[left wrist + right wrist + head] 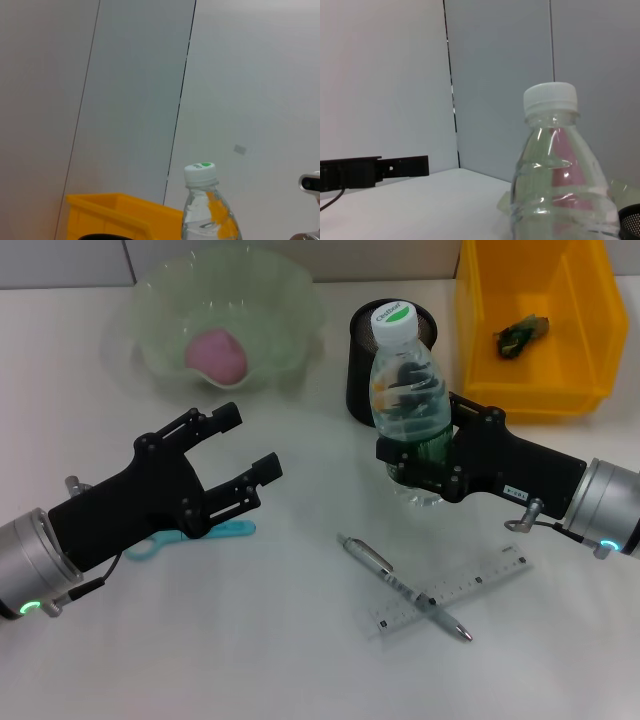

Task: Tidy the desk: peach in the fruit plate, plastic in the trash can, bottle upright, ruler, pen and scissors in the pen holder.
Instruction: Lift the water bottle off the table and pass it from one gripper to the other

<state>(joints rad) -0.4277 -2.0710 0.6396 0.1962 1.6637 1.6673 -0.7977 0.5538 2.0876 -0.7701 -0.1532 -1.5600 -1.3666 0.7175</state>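
Bottle (405,380) stands upright near the middle of the desk (250,640), its lower body clamped in the right gripper (425,455), just in front of the black mesh pen holder (365,360). Behind that to the right, the yellow trash can (580,330) holds a scrap of plastic (520,333). Pen (400,585) lies crossed over the ruler (455,592) toward the front edge. Peach (215,352) sits in the fruit plate (290,300) at the back left. Left gripper (250,445) hovers with jaws wide over the blue scissors (190,536).

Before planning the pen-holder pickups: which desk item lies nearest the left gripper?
The blue scissors, partly under the left gripper; pen and ruler lie crossed farther right.
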